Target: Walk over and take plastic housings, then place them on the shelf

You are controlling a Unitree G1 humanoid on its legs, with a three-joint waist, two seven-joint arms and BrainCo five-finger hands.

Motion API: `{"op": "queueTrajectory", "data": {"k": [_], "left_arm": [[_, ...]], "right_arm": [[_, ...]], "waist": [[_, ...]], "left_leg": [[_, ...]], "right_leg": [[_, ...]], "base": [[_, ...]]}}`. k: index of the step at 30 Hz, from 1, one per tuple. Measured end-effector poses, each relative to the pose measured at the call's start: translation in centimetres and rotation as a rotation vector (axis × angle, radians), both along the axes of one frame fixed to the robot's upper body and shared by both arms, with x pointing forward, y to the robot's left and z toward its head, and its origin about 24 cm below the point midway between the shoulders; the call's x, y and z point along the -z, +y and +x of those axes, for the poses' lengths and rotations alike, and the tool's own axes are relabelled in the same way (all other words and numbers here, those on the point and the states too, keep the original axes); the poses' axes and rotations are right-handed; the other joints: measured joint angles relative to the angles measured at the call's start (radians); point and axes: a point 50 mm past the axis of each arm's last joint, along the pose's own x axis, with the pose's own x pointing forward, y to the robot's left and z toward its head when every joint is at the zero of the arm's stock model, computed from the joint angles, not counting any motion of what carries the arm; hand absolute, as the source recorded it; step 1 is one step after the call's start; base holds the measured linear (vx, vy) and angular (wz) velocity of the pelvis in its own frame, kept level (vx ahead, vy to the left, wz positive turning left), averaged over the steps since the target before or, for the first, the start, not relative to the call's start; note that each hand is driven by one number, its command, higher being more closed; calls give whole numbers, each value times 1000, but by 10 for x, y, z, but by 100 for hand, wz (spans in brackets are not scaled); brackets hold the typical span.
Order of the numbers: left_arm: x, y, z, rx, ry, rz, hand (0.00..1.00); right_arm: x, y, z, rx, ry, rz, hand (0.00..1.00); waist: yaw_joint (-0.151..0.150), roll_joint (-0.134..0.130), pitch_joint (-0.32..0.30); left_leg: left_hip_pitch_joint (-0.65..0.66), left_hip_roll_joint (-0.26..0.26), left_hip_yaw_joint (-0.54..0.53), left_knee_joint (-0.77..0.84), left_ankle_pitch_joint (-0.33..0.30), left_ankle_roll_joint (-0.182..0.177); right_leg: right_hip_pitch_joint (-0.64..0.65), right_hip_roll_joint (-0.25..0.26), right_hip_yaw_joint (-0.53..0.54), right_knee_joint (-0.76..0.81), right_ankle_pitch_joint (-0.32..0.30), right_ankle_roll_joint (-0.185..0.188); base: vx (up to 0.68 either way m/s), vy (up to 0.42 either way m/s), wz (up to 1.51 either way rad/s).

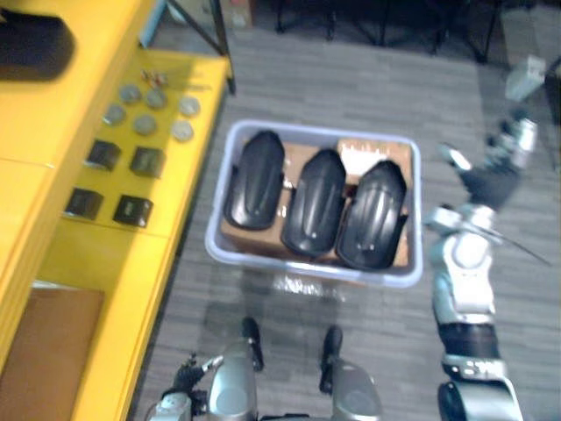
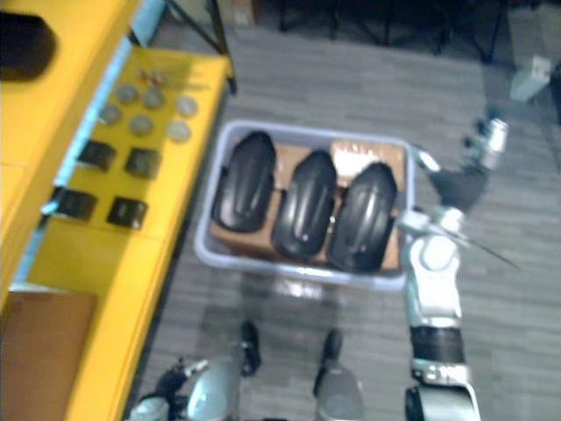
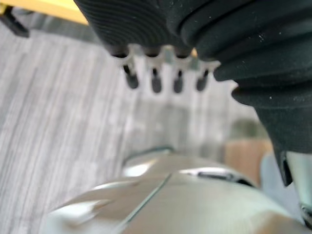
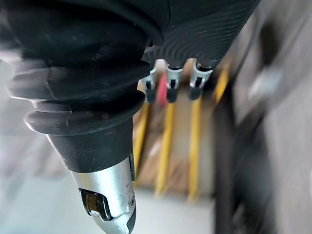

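Right of bin (image 1: pixel 308 268), right hand (image 1: pixel 495 171) fingers spread, empty; left hand (image 3: pixel 155 84) fingers straight too. Step closer, grab nearest housing (image 1: pixel 375 215) squarely.

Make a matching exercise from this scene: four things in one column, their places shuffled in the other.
Things
1. black housings
2. grey discs
3. right hand
4. small black boxes

Places
A. on the yellow shelf, towards its far end
B. in the pale bin on the floor
C. raised beside the bin's right side
D. on the shelf, nearer the robot than the discs

Pairs: 1-B, 2-A, 3-C, 4-D
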Motion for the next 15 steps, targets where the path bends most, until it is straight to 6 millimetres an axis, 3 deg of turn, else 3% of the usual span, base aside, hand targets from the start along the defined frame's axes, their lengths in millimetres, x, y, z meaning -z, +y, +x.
{"op": "queueTrajectory", "data": {"k": [9, 15], "left_arm": [[-19, 10, 34, -65, -134, 17, 0], [-21, 11, 36, -91, -148, 11, 0]], "right_arm": [[35, -19, -4, 128, 117, 72, 0], [84, -36, -19, 249, 300, 195, 0]], "waist": [[0, -30, 23], [-5, -37, 36]], "left_leg": [[-127, 31, -18, 113, -41, 10], [-164, 8, -49, 126, -38, 21]], "right_leg": [[-157, -1, 23, 175, -67, -12], [-187, -28, 0, 223, -87, -8]], "base": [[-39, 22, -5], [-32, 36, 16]]}}
